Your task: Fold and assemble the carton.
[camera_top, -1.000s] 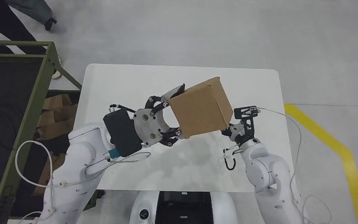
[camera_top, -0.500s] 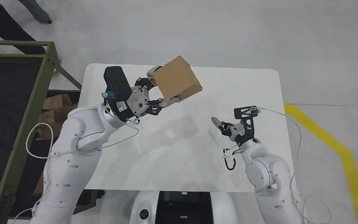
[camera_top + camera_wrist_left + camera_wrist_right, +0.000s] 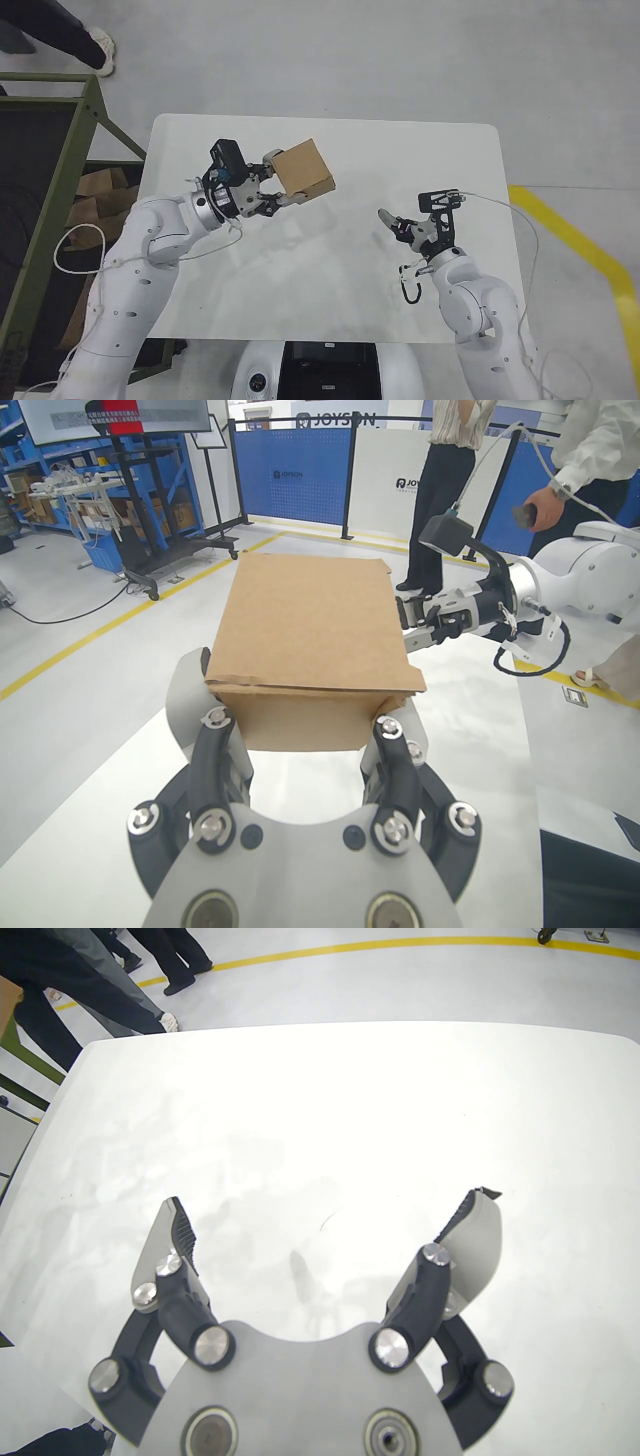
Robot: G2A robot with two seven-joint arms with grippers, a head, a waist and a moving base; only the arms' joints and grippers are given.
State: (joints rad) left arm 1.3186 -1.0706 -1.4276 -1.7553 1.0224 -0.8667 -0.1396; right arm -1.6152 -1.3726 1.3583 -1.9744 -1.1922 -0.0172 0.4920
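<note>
**Holding the closed carton over the table**

The carton (image 3: 304,171) is a closed brown cardboard box over the far half of the white table (image 3: 420,150), left of its middle, turned so one corner points toward the table's centre. In the left wrist view the carton (image 3: 310,625) shows a flat top face and a short near wall. The top flap's near edge is slightly ragged and overhangs that wall. Whether its underside touches the tabletop cannot be told.

The left gripper (image 3: 268,180) is clamped on the carton, its fingers (image 3: 187,690) pressed one on each side of the near wall at a middling spread. In the wrist view the left gripper (image 3: 300,700) grips low on that end, under the overhanging flap.

The right gripper (image 3: 392,222) is over the right half of the table, well apart from the carton. Its jaws stand wide and carry nothing. In its own wrist view the right gripper (image 3: 327,1208) hangs above white table (image 3: 350,1103), ribbed pads (image 3: 181,1228) facing inward. The left wrist view also catches the right gripper (image 3: 415,625) beyond the carton's far right corner.

Beside the table's left edge stands a green metal rack (image 3: 50,78) with flat cardboard pieces (image 3: 100,190) in it. A yellow line (image 3: 575,236) crosses the grey floor right of the table.
</note>
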